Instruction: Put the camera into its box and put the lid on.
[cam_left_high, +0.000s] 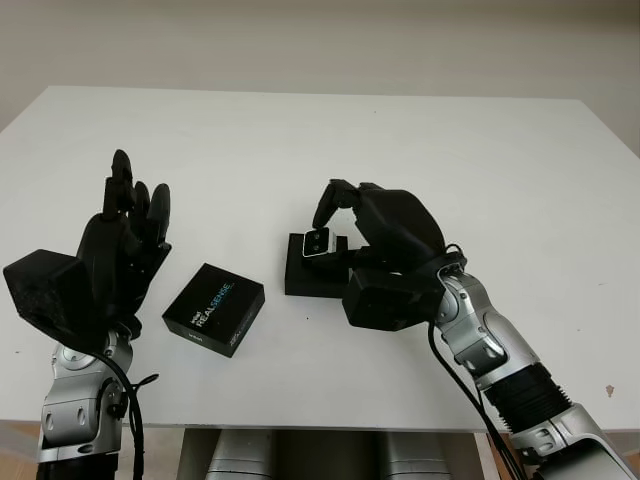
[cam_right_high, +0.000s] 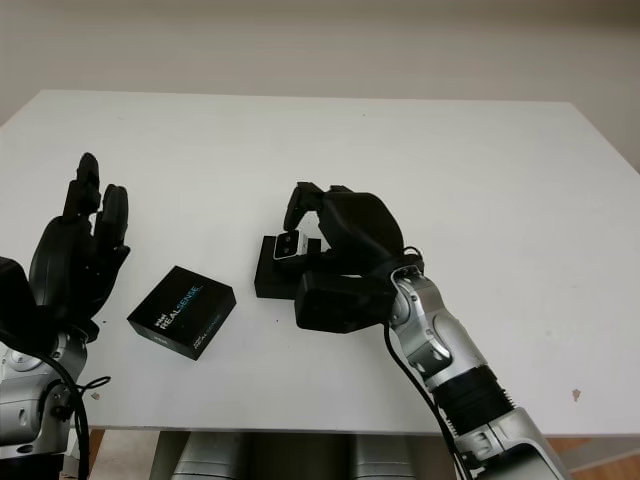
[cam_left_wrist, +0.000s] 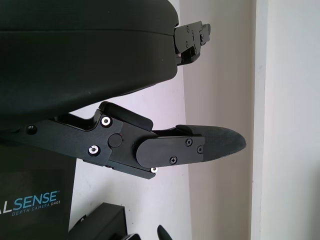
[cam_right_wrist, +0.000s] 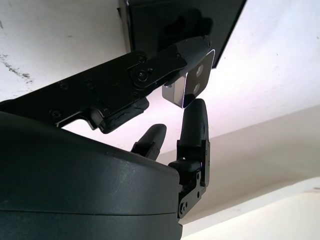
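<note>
Both arms came up from the near edge of the table (cam_left_high: 420, 130). On the right, the right hand (cam_left_high: 372, 228) hung over the open box (cam_left_high: 305, 272), its fingers (cam_right_wrist: 194, 127) pinched on the camera (cam_left_high: 321, 242). That small silver block sat right above the box's far end, lens face toward the robot, and I could not tell whether it touched the box yet. Just left of the box lay the lid (cam_left_high: 213, 309), printed side up, on the table and apart from the box.

The left hand (cam_left_high: 125, 235) stood raised beside the lid, open and holding nothing.

Judging from this, the risk lay in the release. The grip looked like a fingertip pinch on a smooth, narrow body, so the camera could twist or slip as the fingers let go and land tilted across the rim instead of seating in the recess. If it sat proud, the lid would not go down flat. The box looked light and unheld, so a downward push from the right hand off-centre could slide or tip it. The lid, lying skewed to the box, would need turning to line up; a poor match could jam one corner.
</note>
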